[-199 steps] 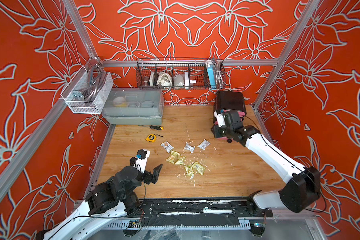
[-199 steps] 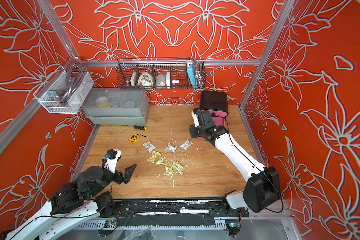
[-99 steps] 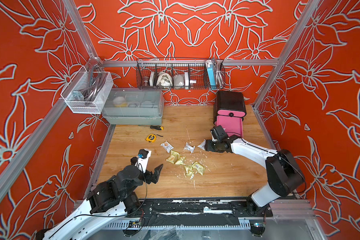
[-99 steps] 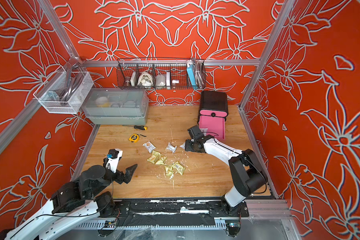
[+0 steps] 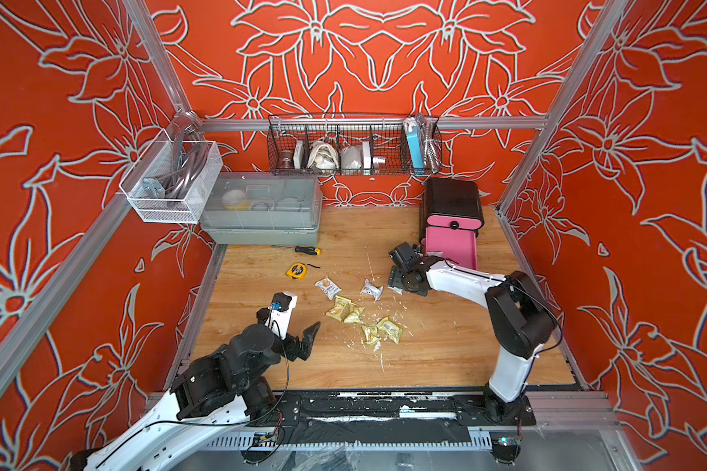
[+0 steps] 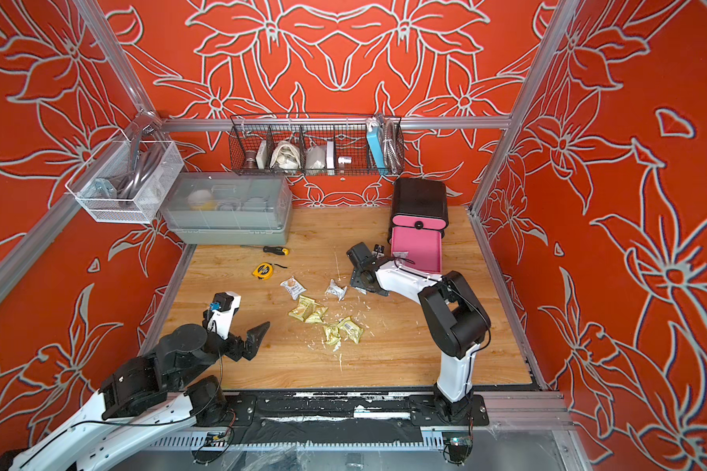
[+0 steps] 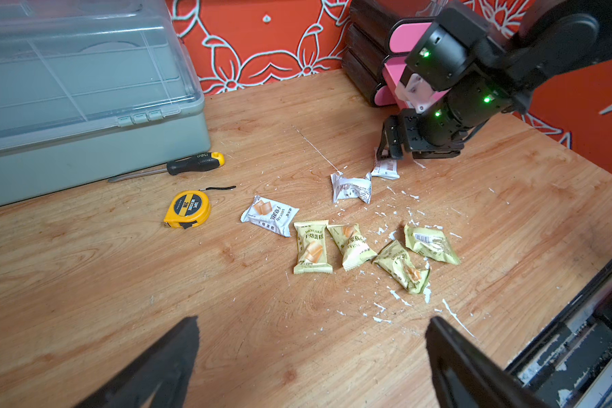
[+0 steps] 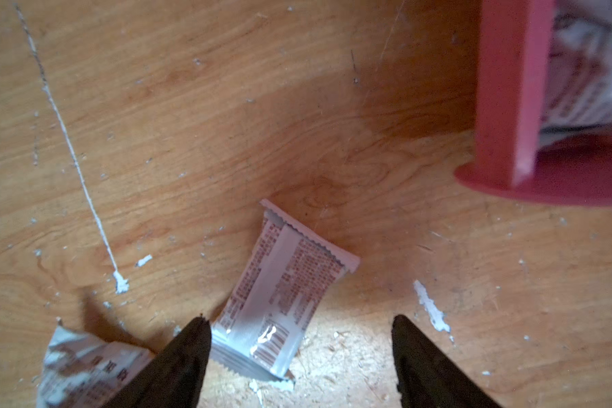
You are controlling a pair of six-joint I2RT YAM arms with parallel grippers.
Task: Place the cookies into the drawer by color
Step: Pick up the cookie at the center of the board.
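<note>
Top views, table: wood, flecked white.
Drawer: pink, one level pulled open, far right corner.
Left gripper: fingers wide apart, empty.
Right gripper: fingers apart, straddling a white packet.
Cookies: three white, four yellow-green, loose mid-table.

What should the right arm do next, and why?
Probably lower the right gripper slightly and close it on the white packet. Its jaws stand open, the packet lies flat on the table mostly between them, not yet gripped, and the open pink drawer sits close by.
</note>
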